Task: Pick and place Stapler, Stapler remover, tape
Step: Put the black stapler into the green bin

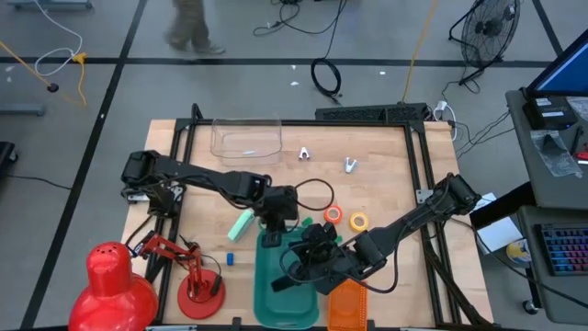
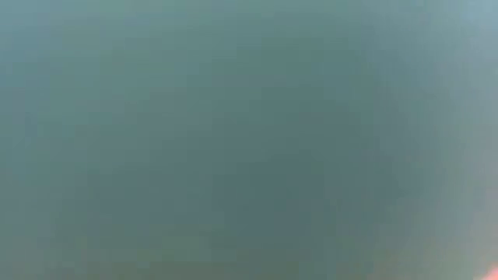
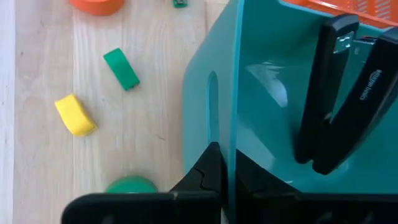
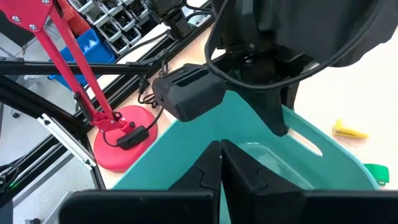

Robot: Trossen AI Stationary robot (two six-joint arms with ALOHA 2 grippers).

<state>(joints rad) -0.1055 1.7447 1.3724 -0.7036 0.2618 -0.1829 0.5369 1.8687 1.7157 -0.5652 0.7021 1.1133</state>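
A black stapler [image 3: 345,93] lies inside a teal bin [image 1: 285,280] at the table's near edge. My left gripper [image 3: 231,165] is shut on the bin's far rim, and my right gripper [image 4: 221,158] is shut on nothing, above the bin. Orange tape [image 1: 333,213] and yellow tape [image 1: 358,222] lie flat on the table just beyond the bin. Two small white claw-shaped things [image 1: 303,154] [image 1: 350,165], stapler removers by their look, lie near the far edge. The low view is filled by blurred teal. My left gripper pinches the bin's far wall at its rim [image 3: 234,134], beside the handle slot [image 3: 212,106], one finger inside and one outside. The fingers slant down from the far left. My right gripper's shut fingers hover empty over the bin's inside, slanting down from the right. Whether the bin is clear of the table cannot be told.
A mint-green block [image 1: 241,225] and a small blue piece [image 1: 230,260] lie left of the bin. An orange basket [image 1: 347,308] stands to its right, a red lamp [image 1: 197,280] at the near left, a clear tub [image 1: 246,138] at the far edge.
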